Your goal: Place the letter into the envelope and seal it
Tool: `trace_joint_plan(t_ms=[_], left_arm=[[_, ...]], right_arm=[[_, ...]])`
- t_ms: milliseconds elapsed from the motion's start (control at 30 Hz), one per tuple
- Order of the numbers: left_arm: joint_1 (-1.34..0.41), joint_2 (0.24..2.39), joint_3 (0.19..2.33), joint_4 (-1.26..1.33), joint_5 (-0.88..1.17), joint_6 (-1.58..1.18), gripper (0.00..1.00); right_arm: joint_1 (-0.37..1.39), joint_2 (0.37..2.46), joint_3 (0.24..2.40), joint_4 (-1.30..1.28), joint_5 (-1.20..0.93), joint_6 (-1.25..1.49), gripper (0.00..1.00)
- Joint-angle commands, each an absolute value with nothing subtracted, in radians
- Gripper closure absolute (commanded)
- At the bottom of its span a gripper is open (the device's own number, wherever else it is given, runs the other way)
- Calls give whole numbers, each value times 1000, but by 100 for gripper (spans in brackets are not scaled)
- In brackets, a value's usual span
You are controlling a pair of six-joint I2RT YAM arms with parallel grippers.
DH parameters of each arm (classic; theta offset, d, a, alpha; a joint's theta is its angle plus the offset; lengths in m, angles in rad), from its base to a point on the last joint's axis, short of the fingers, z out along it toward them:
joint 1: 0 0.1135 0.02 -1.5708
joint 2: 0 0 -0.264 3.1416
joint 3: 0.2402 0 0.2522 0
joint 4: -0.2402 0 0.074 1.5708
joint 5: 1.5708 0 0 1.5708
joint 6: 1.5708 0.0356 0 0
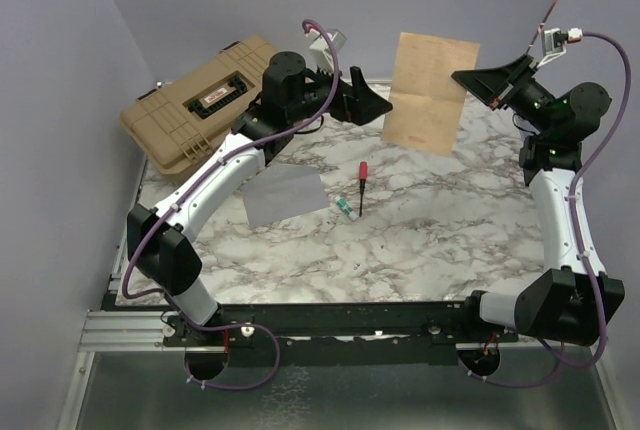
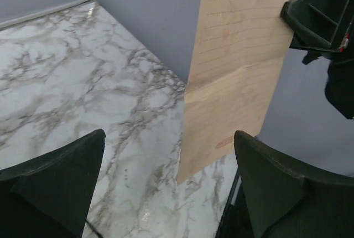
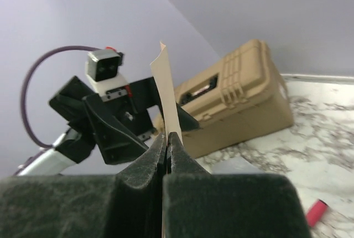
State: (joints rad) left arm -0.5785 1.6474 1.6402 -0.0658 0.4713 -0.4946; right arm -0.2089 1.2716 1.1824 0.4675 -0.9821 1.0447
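While the right claw [image 1: 470, 81] pinches the letter [image 1: 432, 92] by its right edge and holds it in the air above the far side of the marbled bench [image 1: 450, 230], the left claw [image 1: 378, 103] stands wide open just beside the sheet's lower left edge. The right wrist view shows those two fingers pressed together on the thin tan sheet [image 3: 166, 88], which rises edge-on out of the closed claw [image 3: 167, 138]. In the left wrist view the letter [image 2: 243, 72] hangs upright ahead of the gaping left claw [image 2: 166, 180], faintly ruled and creased across its middle, and neither finger [image 2: 55, 182] touches it.

The envelope [image 1: 285, 193], a pale grey rectangle, lies flat on the bench under the left forearm, well apart from the letter. A tan hard case [image 1: 200, 100] sits at the far left corner. A red-handled screwdriver [image 1: 361, 185] lies near the bench's middle, just right of the envelope, with a small green-and-white item [image 1: 344, 207] beside its tip.
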Motion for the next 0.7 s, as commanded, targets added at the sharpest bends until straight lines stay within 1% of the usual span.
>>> trace_joint_plan(t_ms=[0,67,133,200,400,433,467,567,667], left_arm=[[-626,1608,1577,86,564,-608,2],[-650,1595,1559,109,571,-608,7],[-667,1575,1524,164,567,-612,14],[-670,1559,1492,220,561,-639,29],[-669,1556,1486,322,590,-724,82],[-669,1556,1490,329,591,-735,89],[-668,1557,1493,336,593,-743,91],[-667,1552,1496,354,598,-752,91],[-660,1546,1492,364,601,-749,100]], right_arm=[[-162,1277,1233,654,-1018,1224,100],[-151,1279,1248,671,-1007,1239,100],[-145,1279,1257,687,-999,1255,100],[-140,1284,1259,716,-1002,1275,100],[-137,1295,1248,800,-1042,1317,100],[-137,1296,1246,811,-1053,1320,100],[-137,1295,1244,823,-1060,1322,100],[-136,1289,1242,830,-1082,1309,100],[-135,1283,1251,802,-1102,1270,100]])
